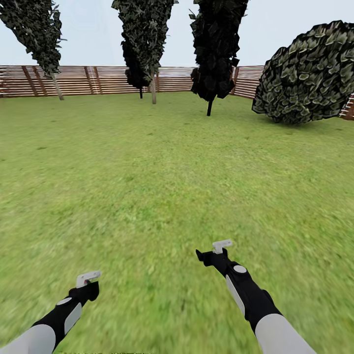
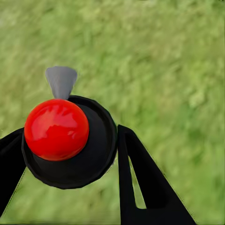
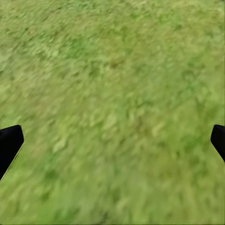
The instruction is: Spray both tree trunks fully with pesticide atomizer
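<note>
Atomizer (image 2: 70, 140) pinched in left gripper (image 2: 70, 154) | lawn (image 1: 162, 162); fence (image 1: 98, 80); dark trees (image 1: 216, 49) far | right gripper (image 3: 112, 140) spread, low

Glossy red ball (image 2: 56, 129); slatted wooden fence (image 1: 98, 80) (matt); rough lawn (image 1: 147, 187).

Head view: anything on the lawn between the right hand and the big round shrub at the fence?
Nothing: in the head view, only bare lawn runs from the right hand up to the round shrub.

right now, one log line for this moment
left gripper: shut on atomizer | right gripper: open, over lawn | fence ahead
</note>
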Available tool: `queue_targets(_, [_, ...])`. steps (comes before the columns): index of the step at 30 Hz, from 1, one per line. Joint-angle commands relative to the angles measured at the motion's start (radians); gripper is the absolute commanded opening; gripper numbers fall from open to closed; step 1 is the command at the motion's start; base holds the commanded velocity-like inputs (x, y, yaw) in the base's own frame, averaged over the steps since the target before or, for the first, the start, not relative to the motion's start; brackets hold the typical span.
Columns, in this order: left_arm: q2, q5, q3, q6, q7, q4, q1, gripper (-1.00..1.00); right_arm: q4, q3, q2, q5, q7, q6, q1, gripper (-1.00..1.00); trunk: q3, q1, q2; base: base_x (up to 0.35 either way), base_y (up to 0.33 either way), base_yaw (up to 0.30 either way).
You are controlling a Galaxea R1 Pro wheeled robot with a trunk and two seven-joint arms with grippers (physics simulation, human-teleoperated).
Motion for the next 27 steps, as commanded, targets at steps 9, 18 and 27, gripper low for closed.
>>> queue_targets(9, [0.000,0.000,0.000,0.000,0.000,0.000,0.000,-1.00,0.003,0.000,0.000,0.000,0.002,0.000,0.000,1.00,0.029,-0.035,0.063,0.000,0.000,0.121])
queue_targets(18, [0.000,0.000,0.000,0.000,0.000,0.000,0.000,-1.00,0.003,0.000,0.000,0.000,0.002,0.000,0.000,1.00,0.058,-0.069,0.126,0.000,0.000,0.272])
queue_targets(27, [0.000,0.000,0.000,0.000,0.000,0.000,0.000,-1.00,0.005,-0.001,0.000,0.000,0.002,0.000,0.000,1.00,0.064,-0.077,0.140,0.000,0.000,0.278])
